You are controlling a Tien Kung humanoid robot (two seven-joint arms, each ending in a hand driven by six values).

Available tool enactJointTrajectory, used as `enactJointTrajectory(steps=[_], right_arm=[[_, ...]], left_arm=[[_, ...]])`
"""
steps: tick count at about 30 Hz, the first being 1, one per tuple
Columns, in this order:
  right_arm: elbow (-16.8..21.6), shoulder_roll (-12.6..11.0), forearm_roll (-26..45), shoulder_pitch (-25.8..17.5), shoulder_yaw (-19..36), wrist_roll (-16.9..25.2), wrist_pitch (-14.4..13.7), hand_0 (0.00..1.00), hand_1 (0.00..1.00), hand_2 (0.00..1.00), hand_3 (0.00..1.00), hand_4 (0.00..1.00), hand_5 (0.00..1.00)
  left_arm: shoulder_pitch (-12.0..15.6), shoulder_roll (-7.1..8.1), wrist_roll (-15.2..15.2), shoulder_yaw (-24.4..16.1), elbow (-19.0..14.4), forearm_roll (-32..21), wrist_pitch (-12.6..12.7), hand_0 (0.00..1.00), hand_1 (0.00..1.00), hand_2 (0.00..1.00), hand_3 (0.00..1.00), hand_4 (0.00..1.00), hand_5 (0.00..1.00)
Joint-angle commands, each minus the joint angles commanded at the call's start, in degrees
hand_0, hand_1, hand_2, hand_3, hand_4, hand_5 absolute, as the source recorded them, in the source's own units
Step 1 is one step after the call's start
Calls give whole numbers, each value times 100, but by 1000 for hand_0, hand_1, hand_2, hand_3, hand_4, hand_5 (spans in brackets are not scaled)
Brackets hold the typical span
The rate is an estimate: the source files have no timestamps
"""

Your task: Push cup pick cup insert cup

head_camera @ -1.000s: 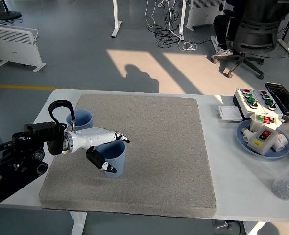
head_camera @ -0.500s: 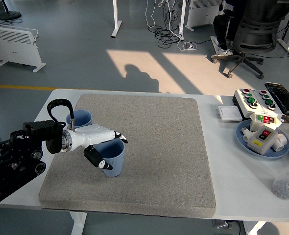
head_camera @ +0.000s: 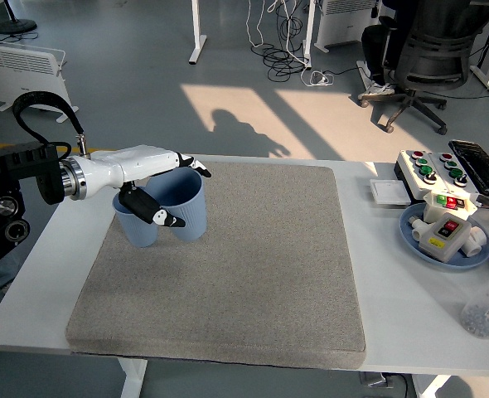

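A: Eyes on the left hand, coming in from the left side over the grey mat. What has it got?

B: A blue cup, clamped. The fingers run across the top of its rim and the thumb presses on its near side wall.

A: And where does that cup sit?

B: Over the far left part of the mat, upright or close to it. I cannot tell whether its base touches the mat.

A: I see a second cup there as well.

B: Yes, same blue, just left of the held one and touching it or nearly so. It stands on the mat near the left edge, partly hidden behind the thumb.

A: The rest of the white table?

B: Far right: a button box and a blue tray with small parts in it, well apart from the cups.

A: The right hand?

B: Out of the picture.
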Motion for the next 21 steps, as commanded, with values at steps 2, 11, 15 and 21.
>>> enactJointTrajectory(steps=[2, 11, 15, 21], right_arm=[[0, -5, -5, 2, -3, -6, 4, 691, 583, 633, 553, 99, 405], [0, -4, -22, 24, 15, -17, 5, 691, 582, 633, 553, 100, 406], [0, -4, -36, 41, 25, -15, 4, 691, 582, 633, 553, 100, 406], [0, -3, -47, 59, 32, -11, 5, 691, 582, 633, 553, 100, 406]], left_arm=[[-112, 53, -6, -74, 199, 15, 66, 393, 518, 579, 513, 510, 2], [-466, -187, -237, 82, 1854, 140, 624, 399, 515, 562, 504, 498, 2], [-498, -286, -324, 311, 2399, 91, 794, 403, 515, 560, 506, 496, 3], [-506, -394, -401, 575, 2660, 57, 945, 406, 516, 559, 504, 492, 2]])
